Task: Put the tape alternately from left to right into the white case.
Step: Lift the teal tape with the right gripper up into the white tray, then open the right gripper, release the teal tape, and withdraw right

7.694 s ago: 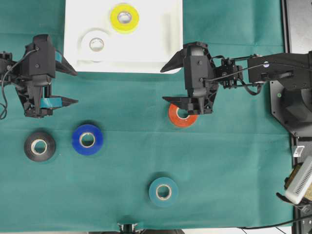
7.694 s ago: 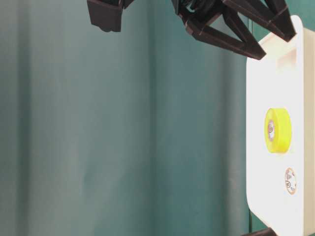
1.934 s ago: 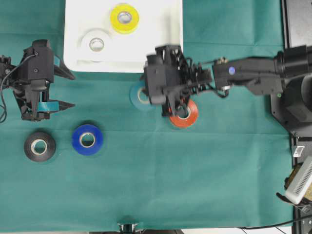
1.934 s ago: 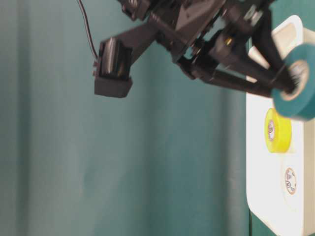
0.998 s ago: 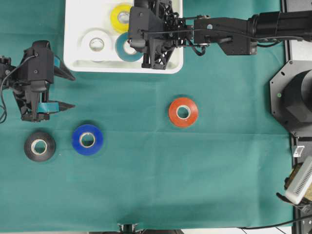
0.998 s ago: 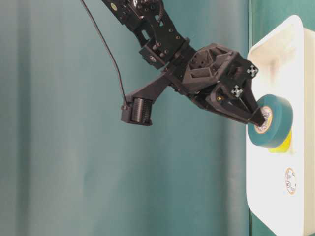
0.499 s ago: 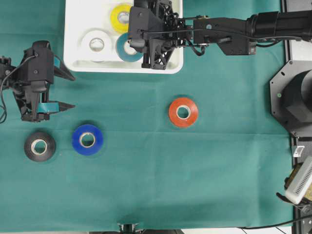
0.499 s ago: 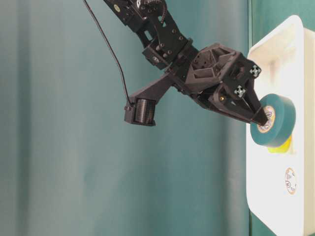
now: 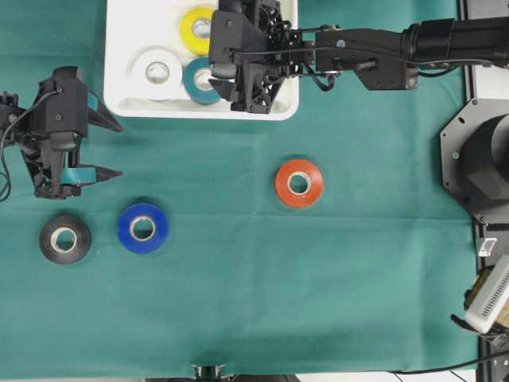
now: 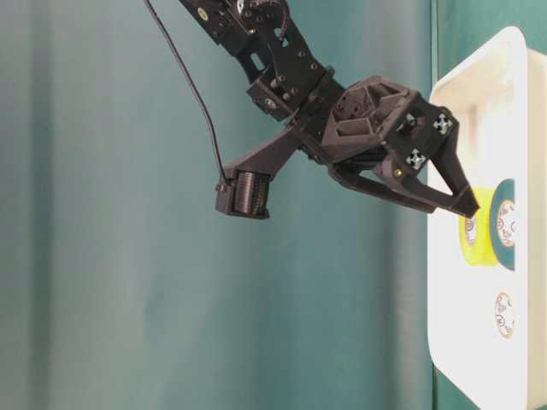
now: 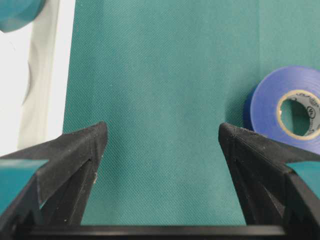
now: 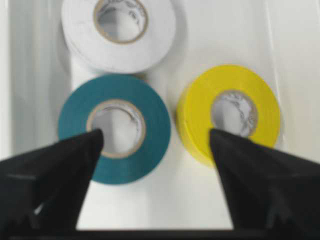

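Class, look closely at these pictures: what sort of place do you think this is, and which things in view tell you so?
Most likely a robotics lab bench. Two black robot arms work over a table spread with a green cloth; rolls of tape, such as the blue roll, lie out for sorting into a white case.

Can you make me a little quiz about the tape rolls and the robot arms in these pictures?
1. How many rolls lie in the white tray?
2. True or false: the right gripper grips the teal roll.
3. Which roll lies nearest the left gripper: A) blue roll B) red-orange roll C) yellow roll

Key: 1) three; 2) false, its jaws are open; 3) A
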{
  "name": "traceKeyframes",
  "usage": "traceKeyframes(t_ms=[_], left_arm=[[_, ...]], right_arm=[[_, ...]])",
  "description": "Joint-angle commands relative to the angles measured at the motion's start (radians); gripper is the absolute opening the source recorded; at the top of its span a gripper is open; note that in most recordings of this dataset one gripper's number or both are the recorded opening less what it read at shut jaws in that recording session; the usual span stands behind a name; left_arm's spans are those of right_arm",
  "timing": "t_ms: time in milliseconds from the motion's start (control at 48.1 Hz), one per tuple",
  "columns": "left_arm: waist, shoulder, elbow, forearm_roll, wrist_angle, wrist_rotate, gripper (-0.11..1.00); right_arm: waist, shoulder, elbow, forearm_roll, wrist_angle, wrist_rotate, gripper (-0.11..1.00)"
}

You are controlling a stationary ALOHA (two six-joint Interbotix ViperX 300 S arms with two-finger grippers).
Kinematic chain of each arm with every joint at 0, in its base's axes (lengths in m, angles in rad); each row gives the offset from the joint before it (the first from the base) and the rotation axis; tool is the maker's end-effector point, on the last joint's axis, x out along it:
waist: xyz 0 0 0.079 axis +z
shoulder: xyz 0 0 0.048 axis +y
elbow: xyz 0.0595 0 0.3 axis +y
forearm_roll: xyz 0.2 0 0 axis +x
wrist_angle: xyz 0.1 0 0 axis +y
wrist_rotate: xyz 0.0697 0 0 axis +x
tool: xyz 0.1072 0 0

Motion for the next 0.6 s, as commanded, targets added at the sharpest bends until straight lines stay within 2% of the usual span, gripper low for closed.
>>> traceKeyframes(t_ms=[0, 312, 582], left_arm=[[-0.003, -0.006, -0.012, 0.000, -0.006, -0.002, 0.98], [-0.003, -0.006, -0.015, 0.000, -0.005, -0.002, 0.98], [-0.003, -0.006, -0.017, 0.000, -0.002, -0.002, 0.98]], right_arm=[[0.000, -0.018, -0.015, -0.002, -0.005, 0.000, 0.89], [0.003, -0.025, 0.000, -0.002, -0.005, 0.000, 0.88], [0.026, -0.106, 0.066, -0.002, -0.011, 0.000, 0.88]])
